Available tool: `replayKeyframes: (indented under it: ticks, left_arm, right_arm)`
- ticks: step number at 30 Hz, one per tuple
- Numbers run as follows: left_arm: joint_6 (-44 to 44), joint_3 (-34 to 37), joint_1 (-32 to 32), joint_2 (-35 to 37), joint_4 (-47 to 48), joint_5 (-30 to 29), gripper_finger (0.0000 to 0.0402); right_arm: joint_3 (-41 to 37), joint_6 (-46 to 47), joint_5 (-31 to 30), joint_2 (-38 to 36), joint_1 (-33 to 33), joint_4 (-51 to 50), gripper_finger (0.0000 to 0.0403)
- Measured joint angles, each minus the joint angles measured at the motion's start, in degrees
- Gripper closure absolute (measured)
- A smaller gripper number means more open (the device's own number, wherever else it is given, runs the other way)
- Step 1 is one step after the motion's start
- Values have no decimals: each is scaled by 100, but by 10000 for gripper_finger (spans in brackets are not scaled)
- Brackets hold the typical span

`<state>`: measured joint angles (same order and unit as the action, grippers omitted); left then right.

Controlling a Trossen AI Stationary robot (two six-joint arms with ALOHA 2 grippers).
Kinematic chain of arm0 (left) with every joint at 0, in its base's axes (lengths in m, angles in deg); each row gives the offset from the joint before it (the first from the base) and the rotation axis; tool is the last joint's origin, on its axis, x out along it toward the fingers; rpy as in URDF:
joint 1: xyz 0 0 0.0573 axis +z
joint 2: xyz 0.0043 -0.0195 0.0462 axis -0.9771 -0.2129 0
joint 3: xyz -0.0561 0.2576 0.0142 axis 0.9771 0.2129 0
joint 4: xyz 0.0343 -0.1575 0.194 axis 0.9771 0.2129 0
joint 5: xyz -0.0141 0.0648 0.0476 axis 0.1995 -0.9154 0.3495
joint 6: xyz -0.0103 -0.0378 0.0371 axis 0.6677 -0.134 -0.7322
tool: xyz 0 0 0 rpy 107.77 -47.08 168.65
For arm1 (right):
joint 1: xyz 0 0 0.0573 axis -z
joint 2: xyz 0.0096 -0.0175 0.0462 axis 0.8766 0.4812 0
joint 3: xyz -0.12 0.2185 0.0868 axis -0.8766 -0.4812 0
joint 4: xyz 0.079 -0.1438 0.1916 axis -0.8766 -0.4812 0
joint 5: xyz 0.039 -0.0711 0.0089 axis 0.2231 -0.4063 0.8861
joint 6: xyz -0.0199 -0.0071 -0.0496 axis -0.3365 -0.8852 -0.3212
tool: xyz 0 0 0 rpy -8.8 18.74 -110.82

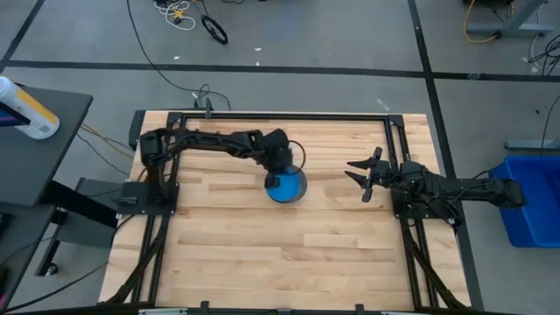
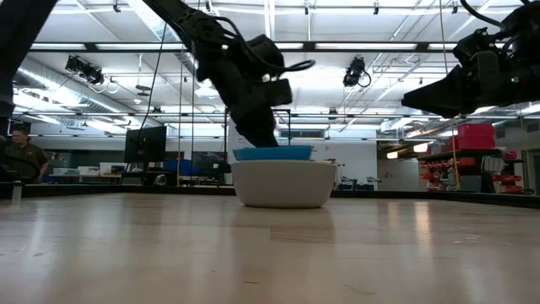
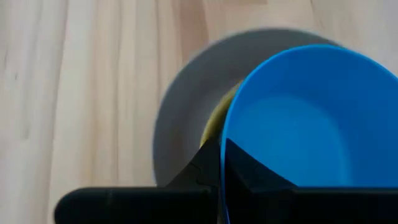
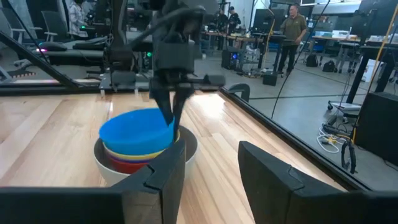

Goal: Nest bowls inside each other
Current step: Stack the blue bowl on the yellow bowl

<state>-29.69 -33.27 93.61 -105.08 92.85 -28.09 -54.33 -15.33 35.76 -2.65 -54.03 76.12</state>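
A grey bowl (image 2: 284, 184) stands on the table's middle with a red bowl (image 4: 127, 163) and a yellow bowl (image 4: 140, 149) nested in it. A light blue bowl (image 4: 137, 129) sits on top, over the yellow one and slightly tilted. My left gripper (image 3: 222, 146) is shut on the light blue bowl (image 1: 286, 185) at its far-left side. My right gripper (image 1: 363, 178) stands open to the right of the stack, level and clear of the table, with nothing between its fingers. My left gripper pinches the light blue bowl's rim (image 3: 225, 134) on the bowl's far-left side, one finger inside the bowl and one outside. The fingers slant down from the far left. The bowl is open side up over the yellow bowl; whether it rests on it I cannot tell.
Bare wooden tabletop (image 1: 262, 254) lies all around the stack. Black frame rails (image 1: 280, 115) run along the table's far edge and sides. People stand in the room beyond the table (image 4: 292, 31).
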Motion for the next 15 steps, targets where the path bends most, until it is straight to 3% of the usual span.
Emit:
replayKeyframes:
  ticks: [10, 15]
  left_arm:
    - [-222, -645, 23, -261, 1008, 58, 396]
    - [-328, -664, 32, -261, 1057, 63, 396]
  right_arm:
    - [2, 2, 0, 50, -1, -18, 240]
    - [0, 0, 0, 52, 0, -16, 246]
